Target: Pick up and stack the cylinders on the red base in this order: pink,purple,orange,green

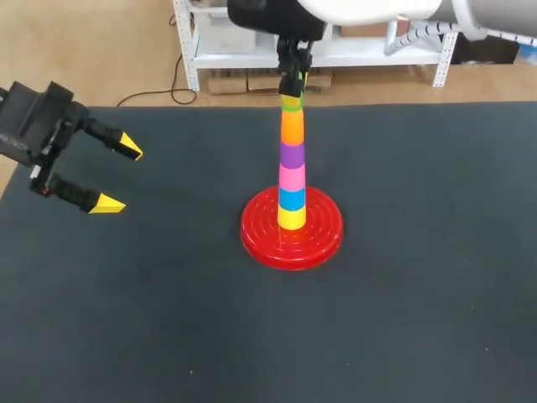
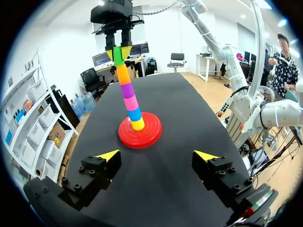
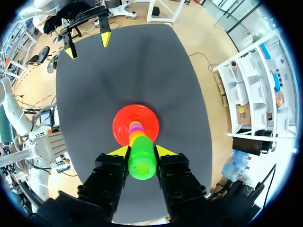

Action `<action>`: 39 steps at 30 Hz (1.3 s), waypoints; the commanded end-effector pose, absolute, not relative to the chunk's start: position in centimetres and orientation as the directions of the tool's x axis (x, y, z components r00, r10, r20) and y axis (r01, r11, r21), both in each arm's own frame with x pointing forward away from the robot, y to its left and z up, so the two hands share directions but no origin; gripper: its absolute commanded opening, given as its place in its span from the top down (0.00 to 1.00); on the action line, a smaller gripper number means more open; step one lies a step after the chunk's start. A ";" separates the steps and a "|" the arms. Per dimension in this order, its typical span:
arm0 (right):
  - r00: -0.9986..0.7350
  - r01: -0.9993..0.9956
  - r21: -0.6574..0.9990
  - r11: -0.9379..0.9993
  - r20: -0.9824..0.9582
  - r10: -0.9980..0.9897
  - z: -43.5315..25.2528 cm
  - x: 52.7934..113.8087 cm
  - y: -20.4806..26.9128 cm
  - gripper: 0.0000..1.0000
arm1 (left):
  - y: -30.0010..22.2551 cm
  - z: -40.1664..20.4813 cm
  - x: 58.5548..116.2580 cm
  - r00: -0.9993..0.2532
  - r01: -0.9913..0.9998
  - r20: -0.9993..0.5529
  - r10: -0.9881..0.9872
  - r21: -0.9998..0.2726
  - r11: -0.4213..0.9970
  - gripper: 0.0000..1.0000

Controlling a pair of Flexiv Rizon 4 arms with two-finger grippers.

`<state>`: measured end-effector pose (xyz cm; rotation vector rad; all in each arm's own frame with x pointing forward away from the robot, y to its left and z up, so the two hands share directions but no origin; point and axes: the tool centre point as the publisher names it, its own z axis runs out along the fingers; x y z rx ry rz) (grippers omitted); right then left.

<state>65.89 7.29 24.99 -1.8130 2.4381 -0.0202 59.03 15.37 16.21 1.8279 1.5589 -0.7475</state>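
- The dark surface carries only one group of things, and it stands about in the middle, a little toward the far edge.
- The red base lies flat there, with the tower rising from its centre.
- The tower is, from below: a yellow cylinder, a blue cylinder, then the pink cylinder, the purple cylinder and the orange cylinder. So I judge the asked order is correct up to here.
- My right end effector is above the top of the tower and grips the green cylinder, one finger on each side.
- My left end effector hangs over the left edge of the surface, well apart from the base, with the fingers wide open and nothing between them.
- The green cylinder sits on the orange one, but I cannot tell if it is pressed fully down.
- What could go wrong: the tower is tall and thin. If I open the fingers unevenly, or lift away a little sideways, a finger may drag the green piece and tip the upper cylinders.
- If the green piece is not fully seated, it may fall when I release it and roll toward an edge of the surface.
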 end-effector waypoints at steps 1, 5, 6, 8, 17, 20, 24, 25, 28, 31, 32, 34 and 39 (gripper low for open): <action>-0.287 -0.952 -0.085 0.294 -0.085 -0.954 25.2 65.6 7.1 1.00 | 15.4 16.1 59.0 0.149 0.989 -0.755 0.638 0.097 -0.115 0.00; -0.286 -0.952 -0.090 0.294 -0.088 -0.954 25.3 65.5 7.1 1.00 | 15.4 16.1 59.0 0.149 0.989 -0.755 0.638 0.097 -0.115 0.00; -0.286 -0.952 -0.090 0.294 -0.088 -0.954 25.3 65.5 7.1 1.00 | 15.4 16.1 59.0 0.149 0.989 -0.755 0.638 0.097 -0.115 0.00; -0.285 -0.952 -0.088 0.293 -0.086 -0.954 25.1 65.4 7.1 1.00 | 15.4 16.1 59.0 0.149 0.989 -0.755 0.638 0.097 -0.115 0.00; -0.288 -0.953 -0.073 0.294 -0.082 -0.954 24.5 65.6 7.2 1.00 | 15.4 16.1 59.0 0.149 0.989 -0.755 0.638 0.097 -0.115 0.00; -0.290 -0.952 -0.071 0.297 -0.085 -0.953 24.5 65.7 7.1 1.00 | 15.4 16.1 59.0 0.149 0.989 -0.755 0.638 0.097 -0.115 0.00; -0.288 -0.954 -0.065 0.294 -0.079 -0.954 24.3 65.7 7.2 1.00 | 15.4 16.1 59.0 0.149 0.989 -0.755 0.638 0.097 -0.115 0.00; -0.286 -0.955 -0.062 0.291 -0.076 -0.955 24.2 65.7 7.3 1.00 | 15.4 16.1 59.0 0.149 0.989 -0.755 0.638 0.097 -0.115 0.00; -0.280 -0.957 -0.059 0.284 -0.066 -0.958 24.0 65.6 7.5 1.00 | 15.4 16.1 59.0 0.149 0.989 -0.755 0.638 0.097 -0.115 0.00; -0.277 -0.958 -0.058 0.280 -0.062 -0.959 23.9 65.7 7.5 1.00 | 15.4 16.1 59.0 0.149 0.989 -0.755 0.638 0.097 -0.115 0.00; -0.276 -0.958 -0.058 0.280 -0.061 -0.959 23.9 65.7 7.5 1.00 | 15.4 16.1 59.0 0.149 0.989 -0.755 0.638 0.097 -0.115 0.00; -0.277 -0.958 -0.056 0.280 -0.058 -0.959 23.9 65.7 7.5 1.00 | 15.4 16.1 59.0 0.149 0.989 -0.755 0.638 0.097 -0.115 0.00; -0.277 -0.958 -0.065 0.278 -0.032 -0.960 23.7 65.8 7.5 1.00 | 15.4 16.1 59.0 0.149 0.989 -0.755 0.638 0.097 -0.115 0.00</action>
